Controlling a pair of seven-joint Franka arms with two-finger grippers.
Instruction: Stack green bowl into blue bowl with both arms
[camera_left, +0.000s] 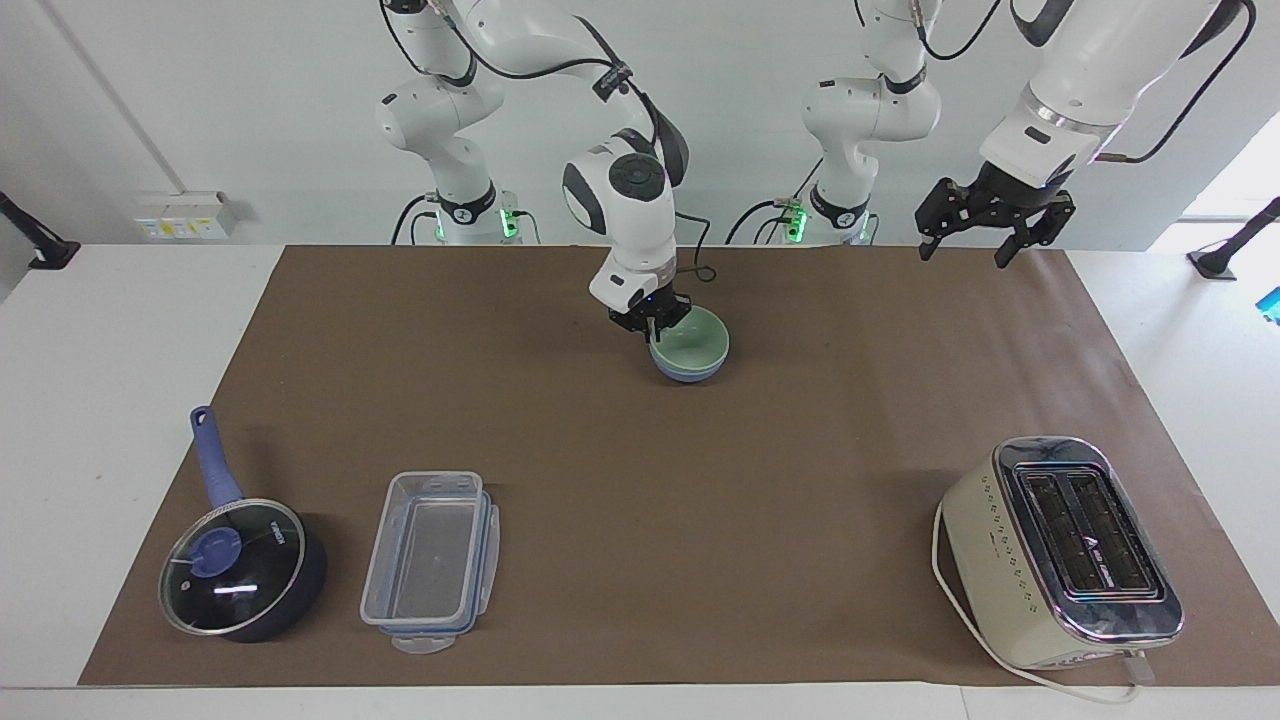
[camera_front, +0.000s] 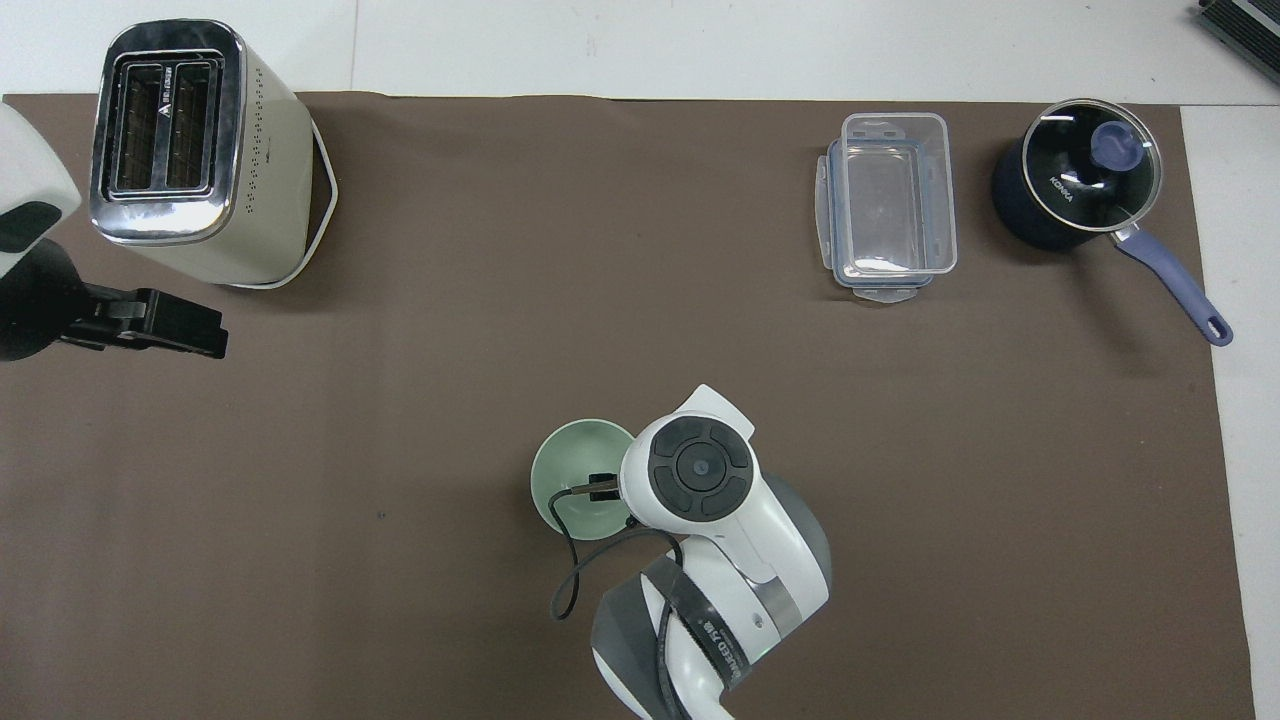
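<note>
The green bowl sits nested in the blue bowl on the brown mat, in the middle and toward the robots' side. My right gripper is opening at the green bowl's rim at the side toward the right arm, one finger inside the bowl. In the overhead view the green bowl covers the blue bowl, and the right wrist hides most of the right gripper. My left gripper is open and empty, held up in the air over the mat's edge at the left arm's end; it also shows in the overhead view.
A cream toaster stands at the left arm's end, far from the robots. A clear plastic container and a dark blue saucepan with a glass lid stand at the right arm's end, also far from the robots.
</note>
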